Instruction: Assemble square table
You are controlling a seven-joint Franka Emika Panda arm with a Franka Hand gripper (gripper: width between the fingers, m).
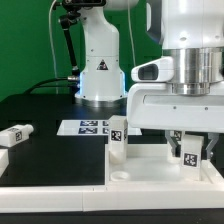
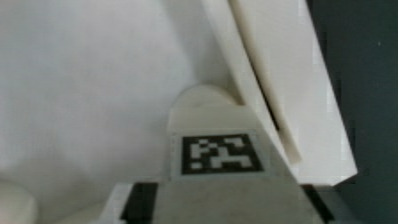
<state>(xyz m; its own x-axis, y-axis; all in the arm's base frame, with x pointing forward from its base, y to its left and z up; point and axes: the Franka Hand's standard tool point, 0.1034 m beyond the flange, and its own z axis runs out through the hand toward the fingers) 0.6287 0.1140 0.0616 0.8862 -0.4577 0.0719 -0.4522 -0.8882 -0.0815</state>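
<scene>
On square panel [image 1: 150,165]: end effector [image 1: 190,150] clamped on leg post [image 1: 189,153]; second post [image 1: 117,135] beside.

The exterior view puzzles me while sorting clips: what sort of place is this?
Probably a robotics lab bench: a black table, a robot arm base mounted on it, a marker board, and white tagged leg posts.

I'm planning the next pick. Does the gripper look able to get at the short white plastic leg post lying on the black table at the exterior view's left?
Probably yes: that lying leg post is in the open, nothing over it. The gripper must pass the upright leg post standing between them.
</scene>
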